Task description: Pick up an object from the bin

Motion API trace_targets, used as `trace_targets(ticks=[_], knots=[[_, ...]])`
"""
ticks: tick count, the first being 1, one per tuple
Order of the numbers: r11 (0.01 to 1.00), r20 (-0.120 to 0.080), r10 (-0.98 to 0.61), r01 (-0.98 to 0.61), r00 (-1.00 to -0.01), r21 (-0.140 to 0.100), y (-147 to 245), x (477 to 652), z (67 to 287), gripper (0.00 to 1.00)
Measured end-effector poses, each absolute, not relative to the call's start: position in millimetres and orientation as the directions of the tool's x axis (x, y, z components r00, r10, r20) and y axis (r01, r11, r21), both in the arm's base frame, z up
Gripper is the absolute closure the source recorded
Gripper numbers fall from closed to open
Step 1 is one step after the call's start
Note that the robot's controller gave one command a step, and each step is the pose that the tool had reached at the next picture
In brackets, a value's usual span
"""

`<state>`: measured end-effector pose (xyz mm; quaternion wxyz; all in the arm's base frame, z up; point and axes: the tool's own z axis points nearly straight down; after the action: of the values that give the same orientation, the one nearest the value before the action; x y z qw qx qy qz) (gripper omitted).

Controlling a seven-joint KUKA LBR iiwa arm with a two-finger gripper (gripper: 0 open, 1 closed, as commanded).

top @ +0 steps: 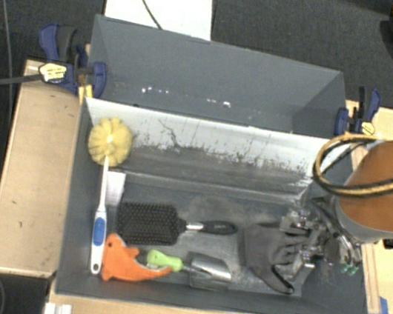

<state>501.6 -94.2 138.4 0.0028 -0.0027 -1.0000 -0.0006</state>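
step: reach/grasp, gripper (297, 262) low over a dark grey, limp cloth-like thing (261, 253) at the right end of the grey metal bin (210, 80) | grip: spread or closed, cannot tell | next: probably settle onto cloth, close, lift straight up

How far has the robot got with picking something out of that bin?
Nothing looks lifted out: the yellow-headed brush, black hairbrush and orange toy lie on the bin floor. In hand: the gripper is low at the bin's right, at a dark crumpled thing. Left: gripping and raising one thing; whether it grips already cannot be told.
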Motion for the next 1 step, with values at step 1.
trace_targets(ticks=[1], knots=[[1.0,-0.002,0.0,0.0,-1.0,0.0,-93.8,503.5,142.7,0.0]])
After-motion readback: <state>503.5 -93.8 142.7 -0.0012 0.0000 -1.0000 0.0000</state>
